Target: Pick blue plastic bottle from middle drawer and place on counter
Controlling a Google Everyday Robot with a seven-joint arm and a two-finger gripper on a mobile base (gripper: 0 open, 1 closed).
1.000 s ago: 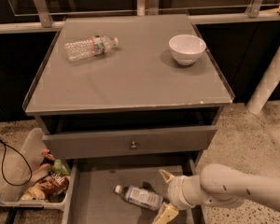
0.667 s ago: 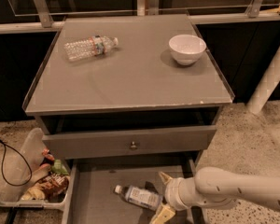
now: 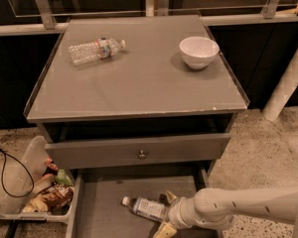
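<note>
- On the counter [image 3: 139, 88], a water bottle [image 3: 95, 50] lies on its side at the back left; a bowl [image 3: 199, 51] stands at the back right, well apart from it.
- Under the counter sits a drawer front [image 3: 114, 152] (knob [image 3: 142, 154] at its middle).
- Below that, the middle drawer [image 3: 99, 207] is pulled out.
- The blue plastic bottle [image 3: 145, 208] lies on the drawer floor, cap leftward.
- The gripper [image 3: 167, 213] reaches in from the right, one finger on each side of the bottle's right end.
- A bin [image 3: 25, 172] of snack packets [image 3: 49, 195] sits left of the drawer.

A speckled floor [image 3: 262, 150] meets dark wall panels [image 3: 10, 78].
</note>
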